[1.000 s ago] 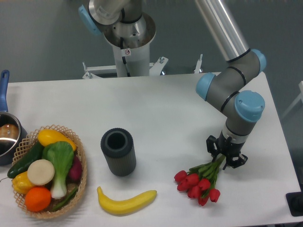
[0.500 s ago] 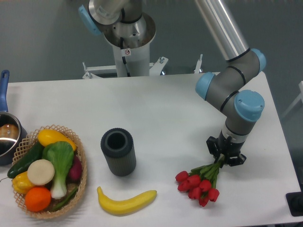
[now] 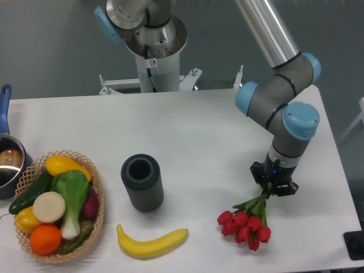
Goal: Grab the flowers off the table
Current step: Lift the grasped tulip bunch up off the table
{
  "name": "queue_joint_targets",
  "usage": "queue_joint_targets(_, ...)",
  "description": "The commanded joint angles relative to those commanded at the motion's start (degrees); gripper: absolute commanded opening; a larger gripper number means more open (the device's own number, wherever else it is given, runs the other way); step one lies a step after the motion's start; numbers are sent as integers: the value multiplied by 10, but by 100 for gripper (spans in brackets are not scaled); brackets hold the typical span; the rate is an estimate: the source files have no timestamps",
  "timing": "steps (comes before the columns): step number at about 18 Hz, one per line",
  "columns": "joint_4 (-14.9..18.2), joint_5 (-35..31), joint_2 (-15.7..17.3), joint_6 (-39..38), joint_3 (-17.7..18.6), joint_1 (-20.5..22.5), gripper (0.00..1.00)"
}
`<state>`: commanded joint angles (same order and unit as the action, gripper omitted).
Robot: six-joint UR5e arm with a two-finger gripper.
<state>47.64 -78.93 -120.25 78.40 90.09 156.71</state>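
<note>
The flowers (image 3: pixel 245 222) are a small bunch of red tulips with green stems at the front right of the white table (image 3: pixel 199 131). My gripper (image 3: pixel 272 189) is shut on the stem ends, directly above and right of the red heads. The bunch hangs down and to the left from the jaws. The heads look close to the tabletop; I cannot tell if they touch it.
A dark grey cylinder cup (image 3: pixel 142 182) stands mid-table. A yellow banana (image 3: pixel 151 242) lies in front of it. A wicker basket (image 3: pixel 96 219) of vegetables and fruit sits at the front left, with a blue-handled pot (image 3: pixel 8 162) behind it. The table's right edge is near the arm.
The gripper has closed tighter on the stems but stayed in about the same place. The bunch has swung with it, heads moving right and the stems more upright.
</note>
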Motion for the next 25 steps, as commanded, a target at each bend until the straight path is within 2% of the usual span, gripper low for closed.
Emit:
queue_joint_targets(5,-1,3,55,-90,0,-2,19)
queue_joint_targets(8,-1,7,71,-118,-7,-4,19)
queue_joint_targets(12,-2,53,91,-132,-9,3,19)
queue_joint_targets(15,-4,131,113,-142,-11,25,19)
queue_joint_targets(21,-4,374,127,-146,-9,96,19)
queue_joint_targets(23,-4,407,128,-145,-5,112,19)
queue_joint_targets(25,-4,410,130,-142,-5,119,19)
